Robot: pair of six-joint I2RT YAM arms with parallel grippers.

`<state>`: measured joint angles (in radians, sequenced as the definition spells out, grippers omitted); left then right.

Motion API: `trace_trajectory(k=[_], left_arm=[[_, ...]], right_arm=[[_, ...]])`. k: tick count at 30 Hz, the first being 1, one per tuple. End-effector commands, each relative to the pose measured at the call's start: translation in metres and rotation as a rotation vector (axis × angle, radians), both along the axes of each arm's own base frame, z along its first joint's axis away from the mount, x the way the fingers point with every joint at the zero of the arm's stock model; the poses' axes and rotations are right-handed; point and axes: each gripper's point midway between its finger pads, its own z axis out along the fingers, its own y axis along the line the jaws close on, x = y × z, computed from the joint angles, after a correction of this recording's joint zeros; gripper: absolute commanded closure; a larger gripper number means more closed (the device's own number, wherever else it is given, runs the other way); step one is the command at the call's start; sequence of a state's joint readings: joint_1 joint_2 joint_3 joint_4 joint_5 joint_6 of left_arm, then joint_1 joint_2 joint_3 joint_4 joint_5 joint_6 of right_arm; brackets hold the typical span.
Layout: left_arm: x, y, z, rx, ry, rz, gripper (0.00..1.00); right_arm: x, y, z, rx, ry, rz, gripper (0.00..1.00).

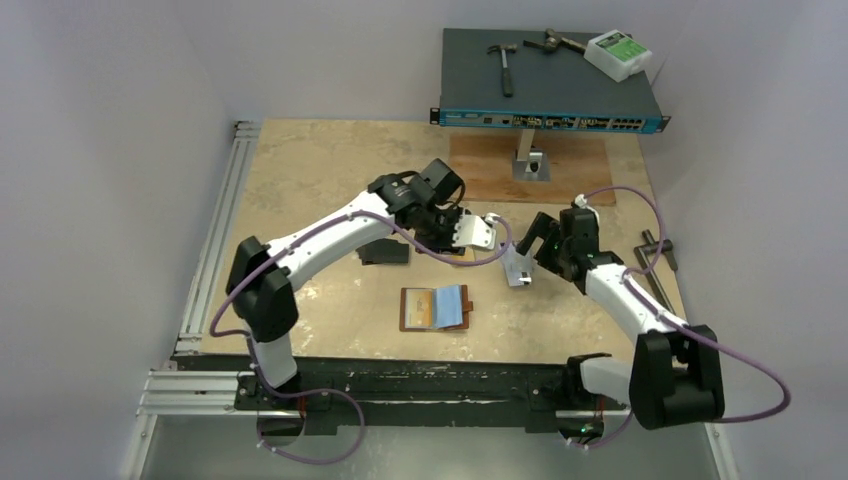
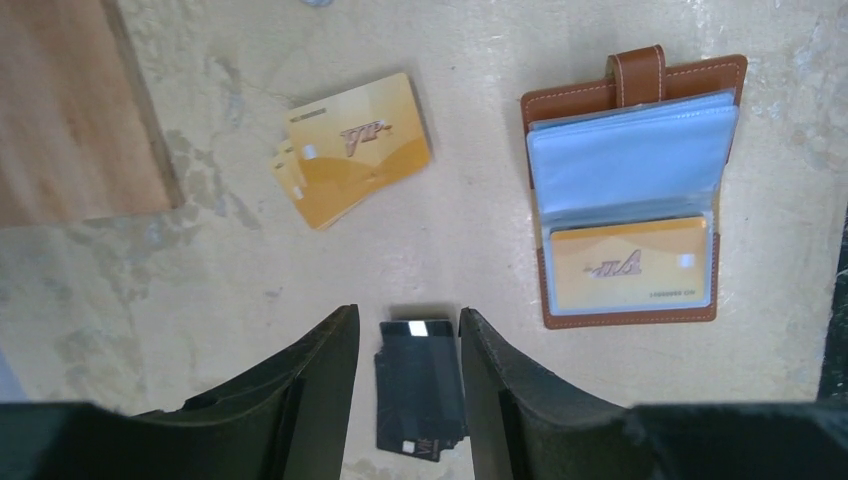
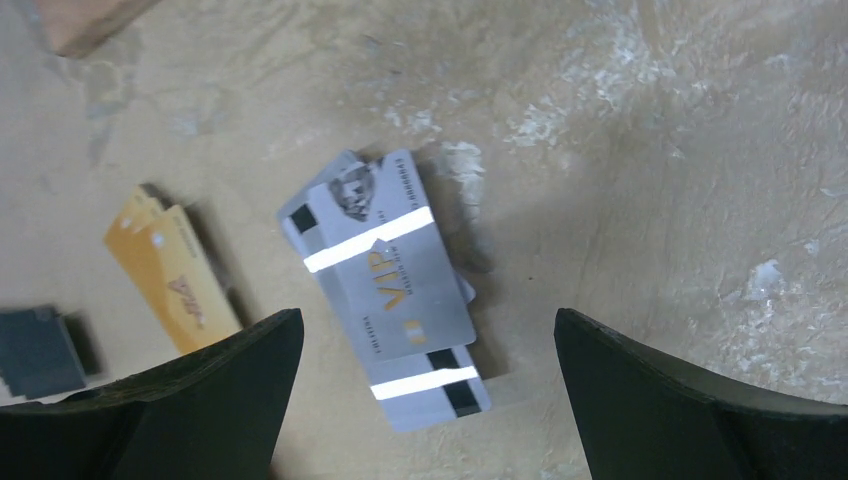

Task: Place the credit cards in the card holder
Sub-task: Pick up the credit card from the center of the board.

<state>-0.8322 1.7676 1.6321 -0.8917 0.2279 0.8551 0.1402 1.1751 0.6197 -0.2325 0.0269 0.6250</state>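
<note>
While the open card holder lies with its long axis left-right, snap tab pointing right, the left gripper hangs part-open beyond it, the right gripper wide open.

The card holder is lying open toward the front middle of the table, one card sitting inside a sleeve. Behind it, three piles are lining up across the table: the left stack of cards, the middle stack of cards and the right stack of cards, each fanned and apart from the others. Further back, a wooden board is lying under a stand carrying a rack unit, with a hammer and a small box resting on top.
</note>
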Motion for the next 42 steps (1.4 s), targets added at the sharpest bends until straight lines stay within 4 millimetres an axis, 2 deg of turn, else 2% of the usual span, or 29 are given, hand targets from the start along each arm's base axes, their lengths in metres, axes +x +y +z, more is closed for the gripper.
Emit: trace_trajectory(k=[1,6,14,18,23,31,42], left_arm=[[-0.015,0.001,-0.020,0.080,0.170,0.080,0.58],[-0.014,-0.007,-0.032,0.110,0.249,0.136,0.58],[-0.005,-0.015,-0.037,0.071,0.275,0.209,0.59],[-0.001,-0.008,-0.037,0.046,0.341,0.267,0.59],[0.003,0.011,-0.041,0.058,0.401,0.319,0.59],[0.000,0.028,-0.043,0.038,0.433,0.363,0.60],[-0.005,0.030,-0.040,0.026,0.441,0.385,0.61]], right_arm=[[0.013,-0.002,-0.017,0.000,0.001,0.011,0.01],[0.025,0.009,-0.030,0.043,0.007,0.042,0.02],[0.027,0.011,-0.045,0.051,0.053,0.043,0.29],[0.023,0.005,-0.049,0.031,0.079,0.005,0.38],[0.022,-0.003,-0.047,0.014,0.093,-0.037,0.51],[0.016,-0.015,-0.041,-0.008,0.079,-0.080,0.59],[0.016,-0.018,-0.029,0.004,0.032,-0.091,0.61]])
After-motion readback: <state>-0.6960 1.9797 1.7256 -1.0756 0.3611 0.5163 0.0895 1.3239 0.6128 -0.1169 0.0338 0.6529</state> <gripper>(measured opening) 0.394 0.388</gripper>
